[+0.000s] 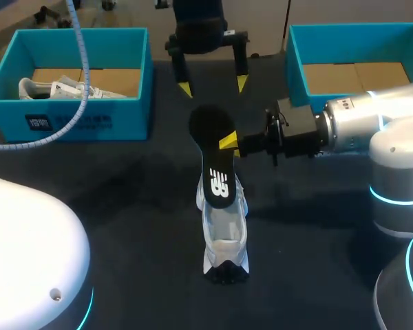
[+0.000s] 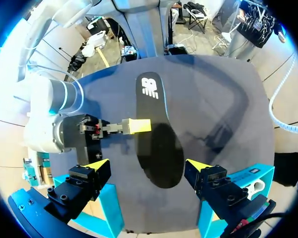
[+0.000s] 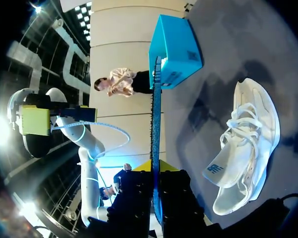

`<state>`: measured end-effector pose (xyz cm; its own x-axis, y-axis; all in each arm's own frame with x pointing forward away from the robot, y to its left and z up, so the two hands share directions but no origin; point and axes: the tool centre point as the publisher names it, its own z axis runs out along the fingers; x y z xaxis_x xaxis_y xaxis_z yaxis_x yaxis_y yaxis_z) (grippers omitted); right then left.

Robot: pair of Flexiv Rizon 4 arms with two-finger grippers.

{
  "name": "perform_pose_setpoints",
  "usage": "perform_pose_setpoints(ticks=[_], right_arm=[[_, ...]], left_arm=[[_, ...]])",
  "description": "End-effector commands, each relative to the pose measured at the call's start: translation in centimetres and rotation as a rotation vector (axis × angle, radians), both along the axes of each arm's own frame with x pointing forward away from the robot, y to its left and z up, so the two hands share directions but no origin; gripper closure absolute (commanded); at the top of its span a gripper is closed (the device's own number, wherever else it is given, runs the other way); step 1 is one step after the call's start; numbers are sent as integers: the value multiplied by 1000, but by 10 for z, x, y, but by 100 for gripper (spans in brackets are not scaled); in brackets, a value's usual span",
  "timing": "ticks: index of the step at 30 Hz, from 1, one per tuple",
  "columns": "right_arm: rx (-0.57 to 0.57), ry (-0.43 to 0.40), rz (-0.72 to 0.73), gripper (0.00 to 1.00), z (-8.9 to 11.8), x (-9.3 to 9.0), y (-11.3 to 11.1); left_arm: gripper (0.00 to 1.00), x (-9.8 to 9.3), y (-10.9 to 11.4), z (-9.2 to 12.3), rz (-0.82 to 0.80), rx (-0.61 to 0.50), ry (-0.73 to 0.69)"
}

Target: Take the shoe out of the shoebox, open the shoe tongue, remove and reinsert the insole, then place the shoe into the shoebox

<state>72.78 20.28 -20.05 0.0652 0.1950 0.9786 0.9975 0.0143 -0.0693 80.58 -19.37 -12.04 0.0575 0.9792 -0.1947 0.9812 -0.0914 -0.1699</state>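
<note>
Holding a white sneaker [image 1: 51, 89] on cardboard, the left blue shoebox [image 1: 89, 124] sits at the table's [image 1: 124, 206] far left; the right blue shoebox [image 1: 295, 65] shows only its cardboard liner [image 1: 358, 77]. Right gripper [image 1: 228, 142] is clamped on the black insole [image 1: 213, 148], above the white shoe [image 1: 225, 237] standing mid-table. Left gripper [image 1: 213, 86] hangs beyond the insole's far end, fingers wide apart, touching nothing.

Left claw [image 1: 213, 86] wide apart; right claw [image 1: 228, 142] tight on insole [image 1: 217, 180].
</note>
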Motion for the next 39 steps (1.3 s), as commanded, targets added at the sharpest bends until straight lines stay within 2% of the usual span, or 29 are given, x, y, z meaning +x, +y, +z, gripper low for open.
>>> perform_pose_setpoints(ticks=[1, 6, 12, 18, 27, 39], right_arm=[[-1, -1, -2, 100, -1, -1, 1], [-1, -1, -2, 100, -1, -1, 1], [-1, -1, -2, 100, -1, -1, 1], [-1, -1, -2, 100, -1, -1, 1], [-1, -1, -2, 100, -1, -1, 1], [-1, -1, -2, 100, -1, -1, 1]], left_arm=[[0, -9, 17, 3, 6, -68, -16], [0, -14, 33, 6, 28, -177, -4], [0, -26, 50, 5, 46, -366, -3], [0, -34, 58, -1, 90, -506, 7], [0, -41, 68, 2, 181, -683, 16], [0, -41, 69, 2, 186, -696, 17]])
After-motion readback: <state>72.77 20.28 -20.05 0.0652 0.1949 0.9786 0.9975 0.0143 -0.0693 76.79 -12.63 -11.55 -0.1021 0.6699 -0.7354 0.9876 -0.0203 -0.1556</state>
